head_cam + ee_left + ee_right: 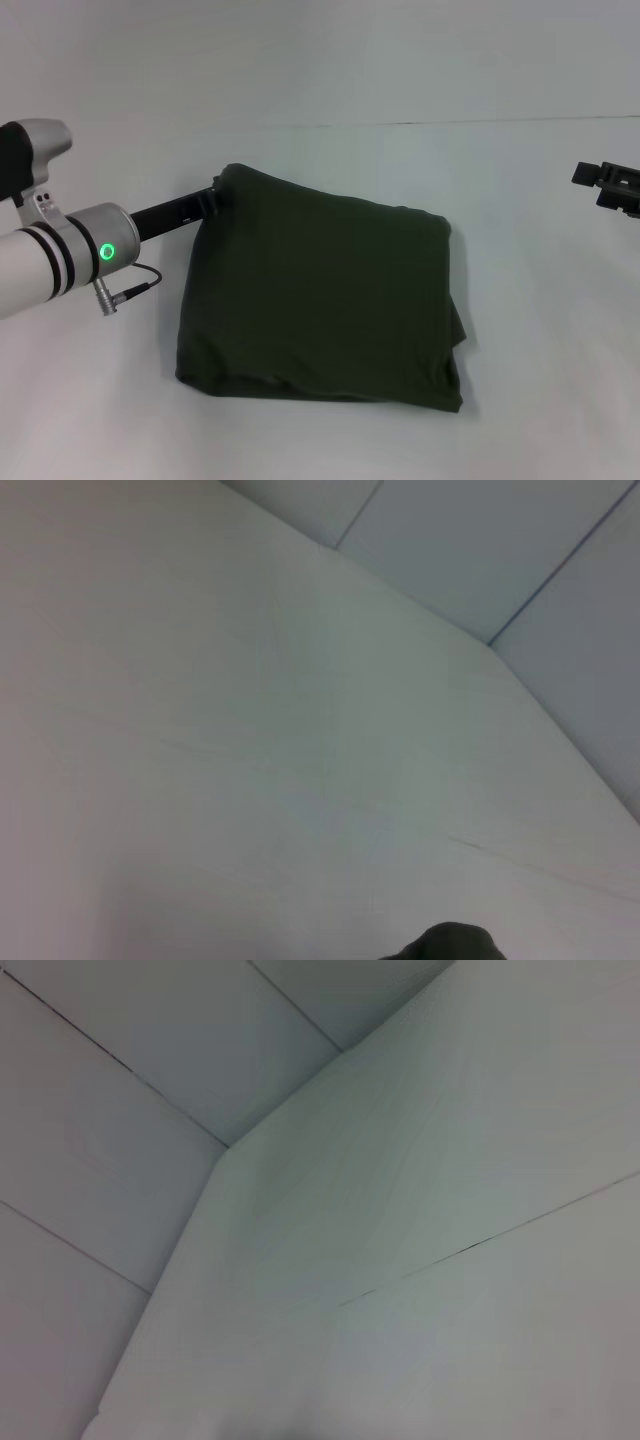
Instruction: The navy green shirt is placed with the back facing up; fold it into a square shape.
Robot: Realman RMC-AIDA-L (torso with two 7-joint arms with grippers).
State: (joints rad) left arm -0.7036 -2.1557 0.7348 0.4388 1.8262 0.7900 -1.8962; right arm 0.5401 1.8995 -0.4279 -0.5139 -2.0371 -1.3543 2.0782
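Shirt folded on table; left pincer at far-left corner, grip unclear.

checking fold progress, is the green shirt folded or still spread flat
Folded: the navy green shirt lies as a compact, roughly square bundle with layered edges. The left hand is at its far left corner.

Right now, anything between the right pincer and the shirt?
Nothing. In the head view only bare white table lies between the right pincer and the folded navy green shirt.
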